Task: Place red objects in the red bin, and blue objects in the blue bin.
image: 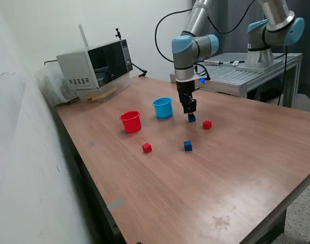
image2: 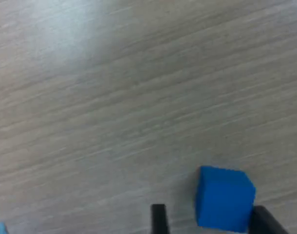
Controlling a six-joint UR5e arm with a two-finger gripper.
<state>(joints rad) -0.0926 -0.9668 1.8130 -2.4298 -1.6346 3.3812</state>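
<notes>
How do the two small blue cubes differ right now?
The small solid blue cube near the light blue plastic cup sits on the table between the fingers of the pincer; the other small blue cube lies free, farther from both cups. In the wrist view the first one sits nearer one finger, with a gap to the other. Whether it is gripped is unclear. Both rest on the wooden table and look alike in size and colour.

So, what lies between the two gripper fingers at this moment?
In the wrist view, a blue cube sits between the fingers, close to one and apart from the other. Otherwise only bare wooden table shows there.
</notes>
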